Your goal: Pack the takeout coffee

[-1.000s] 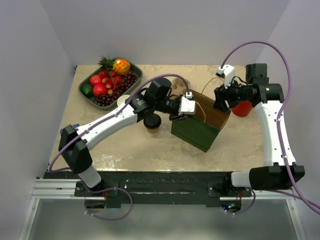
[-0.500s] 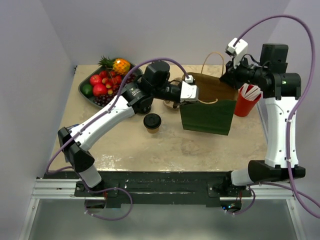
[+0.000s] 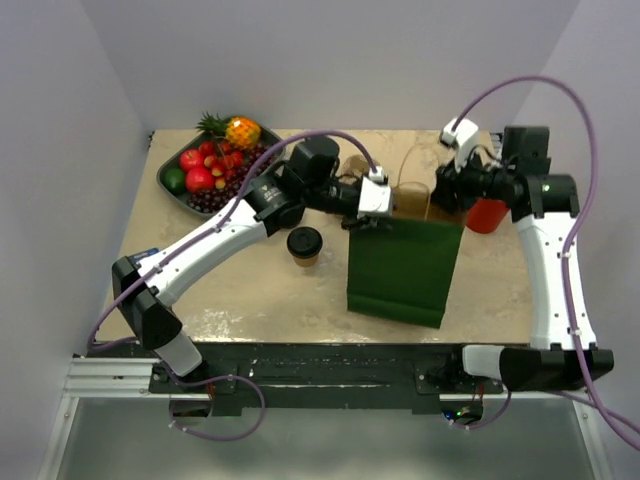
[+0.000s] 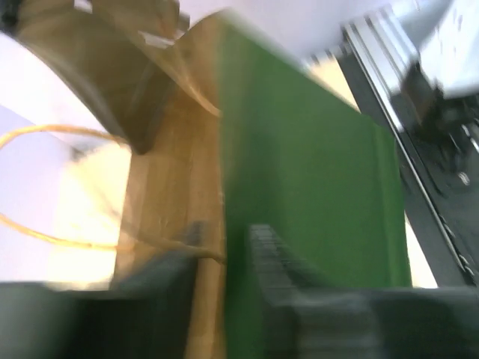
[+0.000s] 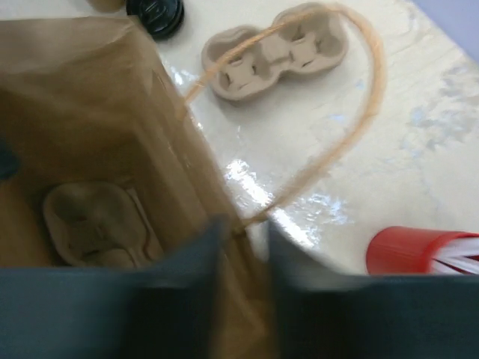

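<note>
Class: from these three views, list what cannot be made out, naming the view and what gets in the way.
- Bag floor: top view shows only the green outside and part of the brown inside wall; left wrist view is motion-blurred; right wrist view's fingers cover part.
- Black lid: right wrist view, cut off by the top edge, whatever is under it unseen.
- Red cup: top view, partly behind the right arm.

Qty: 1 green bag (image 3: 403, 268). 2 coffee cups (image 3: 304, 243) w/ black lids. 2 pulp carriers (image 5: 275, 51): 1 on table (image 3: 250, 295), 2nd carrier (image 5: 93, 224) inside bag. 1 red cup (image 3: 487, 214), straws too blurred to count. 1 fruit tray (image 3: 160, 176). 2 robot arms (image 3: 215, 240).
</note>
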